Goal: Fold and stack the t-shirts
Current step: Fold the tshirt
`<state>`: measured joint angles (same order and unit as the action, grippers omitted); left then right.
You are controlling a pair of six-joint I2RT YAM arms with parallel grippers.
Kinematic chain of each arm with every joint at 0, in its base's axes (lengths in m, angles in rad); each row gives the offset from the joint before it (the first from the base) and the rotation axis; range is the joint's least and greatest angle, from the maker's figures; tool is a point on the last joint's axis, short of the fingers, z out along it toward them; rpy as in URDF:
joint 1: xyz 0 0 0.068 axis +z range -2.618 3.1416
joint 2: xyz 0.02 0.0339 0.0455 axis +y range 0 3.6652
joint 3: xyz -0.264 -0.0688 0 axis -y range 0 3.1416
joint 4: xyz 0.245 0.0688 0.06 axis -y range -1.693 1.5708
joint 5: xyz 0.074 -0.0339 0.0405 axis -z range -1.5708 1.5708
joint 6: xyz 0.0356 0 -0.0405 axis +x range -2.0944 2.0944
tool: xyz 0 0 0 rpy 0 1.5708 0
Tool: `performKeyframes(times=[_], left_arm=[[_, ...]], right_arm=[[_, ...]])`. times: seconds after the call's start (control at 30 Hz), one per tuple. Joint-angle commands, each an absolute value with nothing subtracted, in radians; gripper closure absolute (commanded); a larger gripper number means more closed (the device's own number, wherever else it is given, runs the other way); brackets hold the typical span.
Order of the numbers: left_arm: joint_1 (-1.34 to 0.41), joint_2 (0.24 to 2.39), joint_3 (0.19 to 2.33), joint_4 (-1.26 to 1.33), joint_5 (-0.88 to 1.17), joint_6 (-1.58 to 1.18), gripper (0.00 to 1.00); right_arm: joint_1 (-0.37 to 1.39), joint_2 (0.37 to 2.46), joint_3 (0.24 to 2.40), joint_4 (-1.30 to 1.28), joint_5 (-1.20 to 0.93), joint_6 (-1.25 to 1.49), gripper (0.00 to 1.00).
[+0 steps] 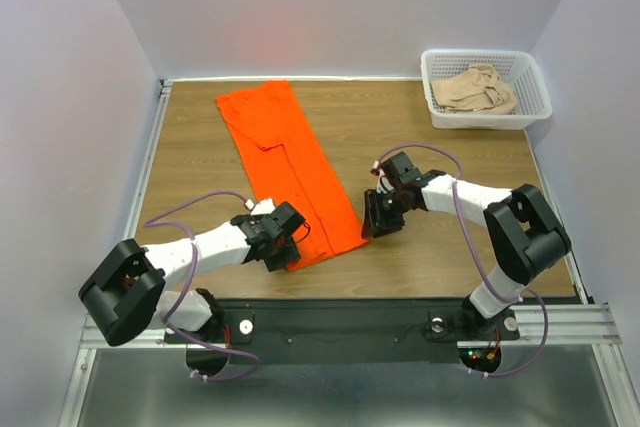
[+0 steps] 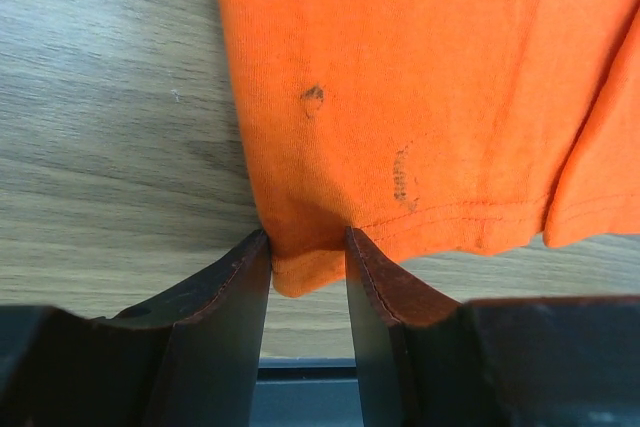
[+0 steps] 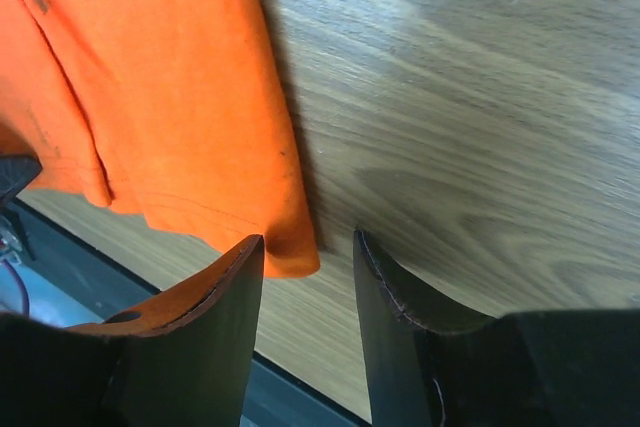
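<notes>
The top camera looks steeply down from high behind the near edge, taking in the whole table [image 1: 450,247]. Both wrist cameras sit low and very close, sharing the orange shirt [image 1: 290,162]'s near hem with it.

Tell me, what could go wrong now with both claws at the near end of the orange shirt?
The right gripper may close on nothing: the corner of the orange t-shirt lies against one finger, with mostly bare table in the gap. The left gripper straddles only the tip of the other corner, so the cloth might slip out when lifted. If just one corner rises, the folded strip could twist or come undone.
</notes>
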<state>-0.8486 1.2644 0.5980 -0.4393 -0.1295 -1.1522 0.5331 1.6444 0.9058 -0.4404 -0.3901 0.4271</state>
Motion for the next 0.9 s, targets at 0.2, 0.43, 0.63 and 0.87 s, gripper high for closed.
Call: performKeyframes(times=[0.2,0.43,0.63,0.87], left_arm=[[-0.865,1.302,0.542,-0.482,-0.081,-1.137,0.54],[-0.865,1.298,0.532,-0.479,-0.078,-1.129,0.73],[-0.867,1.328,0.572,-0.477,-0.068,-1.086,1.0],[-0.888,1.304,0.575,-0.483,0.054,-1.039,1.0]], right_arm=[[0.554,1.703,0.89,-0.42,-0.397,0.426,0.53],[0.563,1.738,0.89,-0.42,-0.385,0.417,0.65],[0.563,1.717,0.887,-0.436,-0.322,0.425,0.95],[0.563,1.654,0.85,-0.564,-0.232,0.417,0.99]])
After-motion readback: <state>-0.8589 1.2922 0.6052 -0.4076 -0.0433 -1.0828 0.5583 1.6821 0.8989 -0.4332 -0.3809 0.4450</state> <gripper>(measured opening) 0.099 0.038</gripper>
